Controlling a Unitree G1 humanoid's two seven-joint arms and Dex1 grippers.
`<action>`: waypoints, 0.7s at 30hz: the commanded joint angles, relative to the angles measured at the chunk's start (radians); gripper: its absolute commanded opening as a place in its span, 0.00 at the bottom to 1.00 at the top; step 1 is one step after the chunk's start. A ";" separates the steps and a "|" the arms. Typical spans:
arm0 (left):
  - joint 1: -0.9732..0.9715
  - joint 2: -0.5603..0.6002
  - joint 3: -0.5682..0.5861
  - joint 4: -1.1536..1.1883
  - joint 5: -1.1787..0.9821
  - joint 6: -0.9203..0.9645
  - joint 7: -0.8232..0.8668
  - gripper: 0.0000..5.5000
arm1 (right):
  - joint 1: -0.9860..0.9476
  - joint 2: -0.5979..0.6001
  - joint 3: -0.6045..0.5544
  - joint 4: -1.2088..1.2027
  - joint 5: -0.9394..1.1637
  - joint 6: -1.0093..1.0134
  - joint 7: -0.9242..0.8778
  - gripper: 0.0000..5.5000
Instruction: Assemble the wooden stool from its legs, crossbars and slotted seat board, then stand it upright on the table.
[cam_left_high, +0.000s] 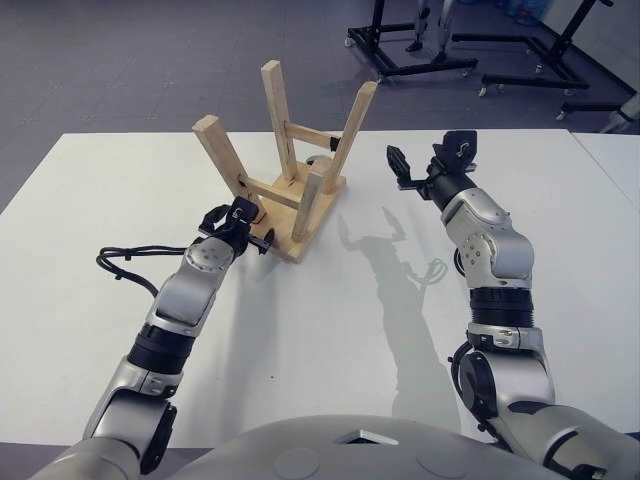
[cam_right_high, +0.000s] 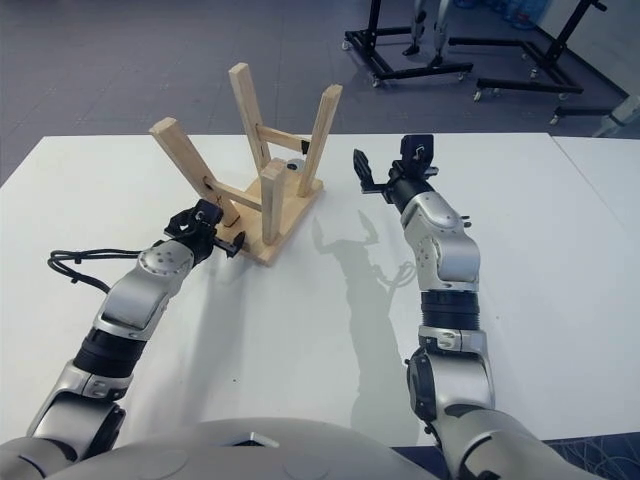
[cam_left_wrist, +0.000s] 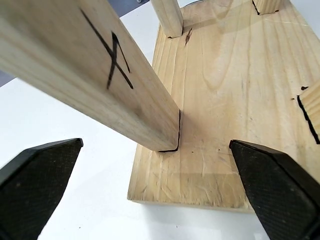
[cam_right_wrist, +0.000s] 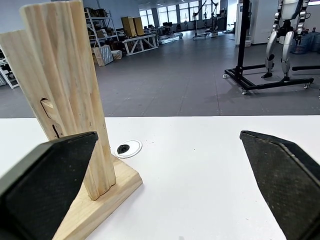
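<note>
The wooden stool (cam_left_high: 300, 170) lies upside down on the white table (cam_left_high: 320, 340), seat board (cam_left_high: 312, 212) flat, four legs up, crossbars (cam_left_high: 310, 136) joining them. My left gripper (cam_left_high: 248, 232) is open at the board's near left corner. In the left wrist view its fingertips (cam_left_wrist: 45, 170) straddle the corner of the seat board (cam_left_wrist: 225, 100), where a leg marked with an X (cam_left_wrist: 100, 65) sits in its slot. My right gripper (cam_left_high: 428, 160) hangs open above the table, to the right of the stool. In the right wrist view a leg (cam_right_wrist: 70, 90) and a board corner (cam_right_wrist: 100, 205) lie ahead of it.
A black cable (cam_left_high: 125, 262) loops on the table by my left arm. A round grommet (cam_right_high: 293, 168) sits in the tabletop behind the stool. Black wheeled stands (cam_left_high: 450, 50) are on the floor beyond the table's far edge.
</note>
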 joint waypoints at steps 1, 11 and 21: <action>0.193 0.146 -0.058 0.007 0.030 0.115 -0.101 0.98 | -0.005 0.005 0.009 -0.009 -0.004 0.009 0.004 0.96; 0.470 0.349 0.243 0.097 -0.060 -0.047 -0.226 0.98 | 0.012 -0.019 -0.011 -0.031 0.003 0.025 0.005 0.96; 0.091 0.304 0.512 0.131 -0.313 -0.014 -0.320 0.98 | 0.027 -0.021 -0.001 -0.037 -0.001 0.040 0.007 0.96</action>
